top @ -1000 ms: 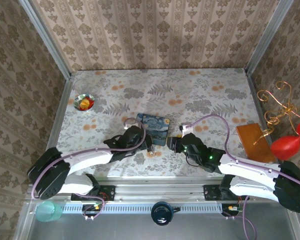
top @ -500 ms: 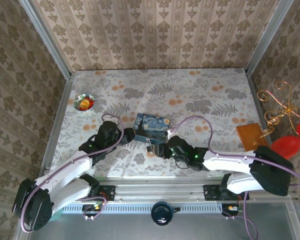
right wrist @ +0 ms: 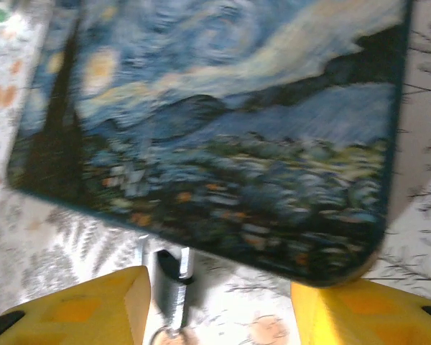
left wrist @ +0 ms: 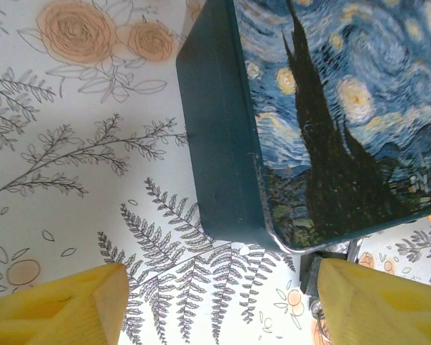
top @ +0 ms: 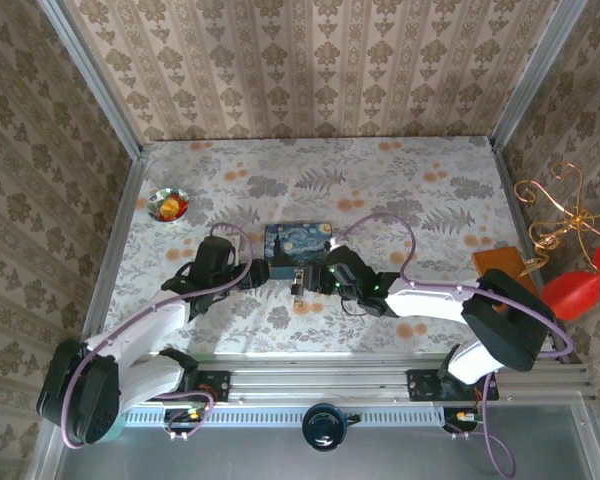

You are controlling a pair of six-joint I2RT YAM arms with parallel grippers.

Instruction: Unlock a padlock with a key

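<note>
We start with the flowered table [top: 410, 200], where both arms reach in from the near edge and meet at the middle. Between them lies the blue starry-night tin [top: 298, 243], flat on the cloth. The left gripper [top: 263, 272] sits at the tin's near-left corner. In its wrist view its yellow fingers [left wrist: 65, 305] stand well apart with only cloth and the tin's corner between them, so we take its jaws as released and empty. The right gripper [top: 317, 279] faces it from the other side, and its fingers [right wrist: 355, 309] are spread too. The padlock [right wrist: 171, 282] lies in the gap between them, seemingly touched by neither. This small dark body with its pale shackle rests on the cloth just beside the tin's near edge, seen from above as a speck [top: 298, 286] between the two grippers. We cannot make out a key anywhere. We judge the task to be at its start, with the lock approached but not yet grasped. Next, one gripper needs to close squarely on the small body without nudging it under the tin, and a key must be found.
</note>
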